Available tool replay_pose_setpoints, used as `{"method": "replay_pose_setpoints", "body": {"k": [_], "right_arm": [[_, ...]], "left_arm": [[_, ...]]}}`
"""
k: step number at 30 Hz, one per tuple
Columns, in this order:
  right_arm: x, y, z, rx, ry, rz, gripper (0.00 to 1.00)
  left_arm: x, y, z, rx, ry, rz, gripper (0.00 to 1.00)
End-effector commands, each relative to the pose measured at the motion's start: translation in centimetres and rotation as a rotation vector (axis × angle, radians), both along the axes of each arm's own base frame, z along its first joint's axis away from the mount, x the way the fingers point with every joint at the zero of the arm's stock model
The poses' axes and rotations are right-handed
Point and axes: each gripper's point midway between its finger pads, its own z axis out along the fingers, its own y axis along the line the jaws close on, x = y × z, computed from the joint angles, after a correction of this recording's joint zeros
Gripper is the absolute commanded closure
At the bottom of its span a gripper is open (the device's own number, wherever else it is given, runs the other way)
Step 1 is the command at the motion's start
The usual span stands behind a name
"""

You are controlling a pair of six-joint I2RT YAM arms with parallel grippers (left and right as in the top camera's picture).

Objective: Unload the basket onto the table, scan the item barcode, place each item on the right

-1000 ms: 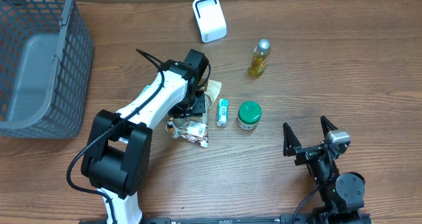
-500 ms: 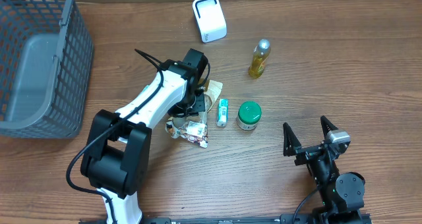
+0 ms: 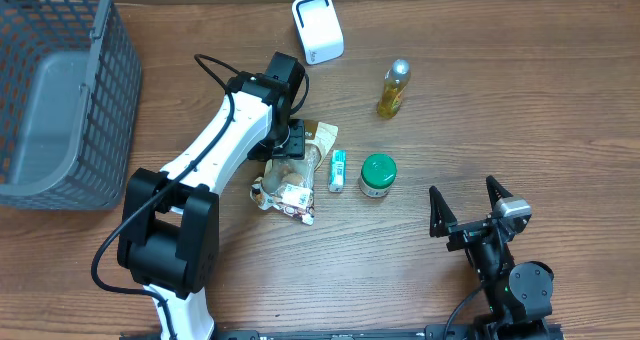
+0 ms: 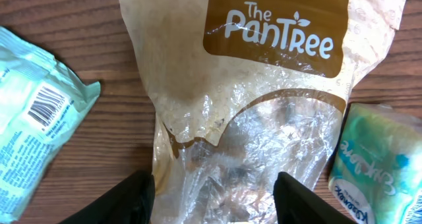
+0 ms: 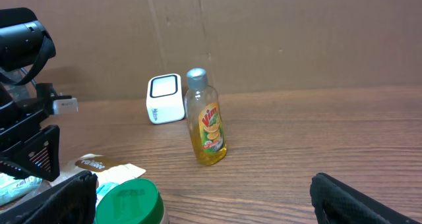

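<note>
**Left fingers straddle the snack bag, scanner close by**

The grey mesh basket [image 3: 115, 100] sits well off to one side of the left fingers [image 4: 214, 194], out of the work. Those fingers point straight down at the snack bag [image 4: 264, 85]. They are parted wide, one on each side of its clear lower half, and grip nothing that I can see. I'd say the straddle is set for a pinch across the bag. The bag lies flat on the surface [image 3: 560, 100], logo up and no barcode showing, so it likely needs lifting and turning. The white scanner [image 3: 318, 27] stands just beyond them, a short carry. The right fingers [image 3: 463, 195] rest fully spread and empty, well apart from everything. A tissue pack [image 4: 379, 158] lies beside one left finger and a barcoded packet [image 4: 36, 132] beside the other.
</note>
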Motion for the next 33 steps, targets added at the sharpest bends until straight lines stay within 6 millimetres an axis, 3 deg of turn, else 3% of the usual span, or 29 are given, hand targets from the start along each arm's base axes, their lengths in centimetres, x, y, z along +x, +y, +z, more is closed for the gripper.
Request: {"method": "replay_pose_setpoints", "body": {"k": [1, 11, 33], "right_arm": [[0.0, 0.0, -0.2, -0.003, -0.004, -0.001, 0.0], [0.0, 0.0, -0.2, -0.003, -0.004, -0.001, 0.0], [0.0, 0.0, -0.2, -0.003, -0.004, -0.001, 0.0]], "left_arm": [[0.5, 0.2, 0.1, 0.02, -0.018, -0.053, 0.37], [0.9, 1.6, -0.4, 0.103, -0.037, -0.045, 0.34], [1.3, 1.3, -0.4, 0.09, -0.055, -0.045, 0.3]]}}
